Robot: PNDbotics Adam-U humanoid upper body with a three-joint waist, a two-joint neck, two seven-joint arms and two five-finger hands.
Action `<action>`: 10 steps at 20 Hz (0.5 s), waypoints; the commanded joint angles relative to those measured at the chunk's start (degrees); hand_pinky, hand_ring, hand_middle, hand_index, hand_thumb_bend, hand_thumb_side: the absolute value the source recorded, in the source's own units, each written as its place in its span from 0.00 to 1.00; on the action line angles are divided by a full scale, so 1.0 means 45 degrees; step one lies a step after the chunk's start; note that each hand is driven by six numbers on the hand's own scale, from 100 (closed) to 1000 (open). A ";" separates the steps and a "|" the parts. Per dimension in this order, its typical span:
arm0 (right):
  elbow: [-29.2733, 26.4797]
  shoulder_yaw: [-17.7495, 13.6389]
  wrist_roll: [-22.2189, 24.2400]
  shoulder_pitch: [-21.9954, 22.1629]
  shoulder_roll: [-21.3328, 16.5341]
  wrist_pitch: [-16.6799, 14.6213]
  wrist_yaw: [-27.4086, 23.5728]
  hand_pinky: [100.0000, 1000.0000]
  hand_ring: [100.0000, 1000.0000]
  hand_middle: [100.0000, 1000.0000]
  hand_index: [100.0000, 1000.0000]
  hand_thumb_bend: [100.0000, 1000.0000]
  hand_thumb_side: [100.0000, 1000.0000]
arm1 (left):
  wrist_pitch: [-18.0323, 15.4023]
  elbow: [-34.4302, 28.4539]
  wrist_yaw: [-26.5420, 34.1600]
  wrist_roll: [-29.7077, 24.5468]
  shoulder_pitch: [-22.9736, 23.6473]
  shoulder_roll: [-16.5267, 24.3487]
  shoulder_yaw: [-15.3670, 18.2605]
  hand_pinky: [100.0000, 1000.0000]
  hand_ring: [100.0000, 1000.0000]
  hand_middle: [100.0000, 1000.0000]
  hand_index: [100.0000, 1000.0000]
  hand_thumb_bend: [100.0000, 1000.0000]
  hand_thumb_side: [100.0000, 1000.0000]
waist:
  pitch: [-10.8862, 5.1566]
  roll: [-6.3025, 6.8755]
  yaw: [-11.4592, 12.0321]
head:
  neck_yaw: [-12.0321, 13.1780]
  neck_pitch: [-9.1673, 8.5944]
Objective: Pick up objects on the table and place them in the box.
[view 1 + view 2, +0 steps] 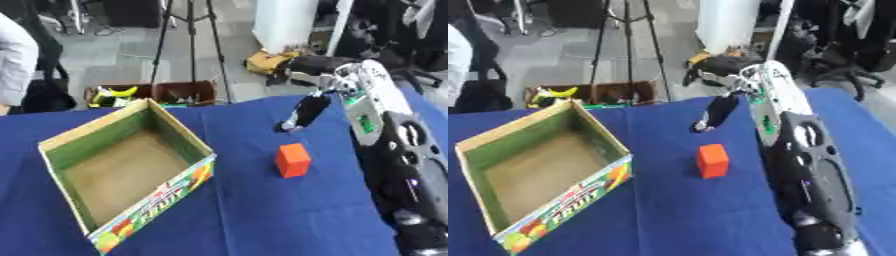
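An orange block [293, 160] stands upright on the blue table [254, 215], right of centre. To its left sits an open cardboard box [131, 165] with green inner walls, a fruit print on its front side, and nothing inside. My right arm comes up along the right side of the view. My right hand [303, 111] hangs beyond the block near the table's far edge, dark fingers pointing left, nearly level, and holding nothing. It is apart from the block. My left hand shows in neither view.
Beyond the table's far edge, a low cardboard tray [153, 94] with yellow and green items sits on the floor beside tripod legs [191, 45]. A person's sleeve [13, 60] shows at the far left. Blue cloth lies bare in front of the block.
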 commanded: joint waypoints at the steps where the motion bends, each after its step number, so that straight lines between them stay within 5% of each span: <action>1: 0.0183 0.0073 0.1357 -0.0517 -0.0325 -0.1542 0.0303 0.86 0.91 0.83 0.87 0.58 0.29 | 0.0028 -0.0255 -0.0038 0.0008 -0.0029 0.0346 -0.0023 0.32 0.54 0.61 0.89 0.33 0.80 | -0.0303 -0.0009 -0.0024 | -0.0016 -0.0046; 10: 0.0672 0.0152 0.1357 -0.0805 -0.0329 -0.1854 0.0866 0.87 0.91 0.84 0.89 0.66 0.30 | 0.0033 -0.0255 -0.0036 0.0000 -0.0004 0.0331 -0.0022 0.32 0.54 0.61 0.89 0.33 0.80 | -0.0309 0.0013 -0.0040 | -0.0042 -0.0068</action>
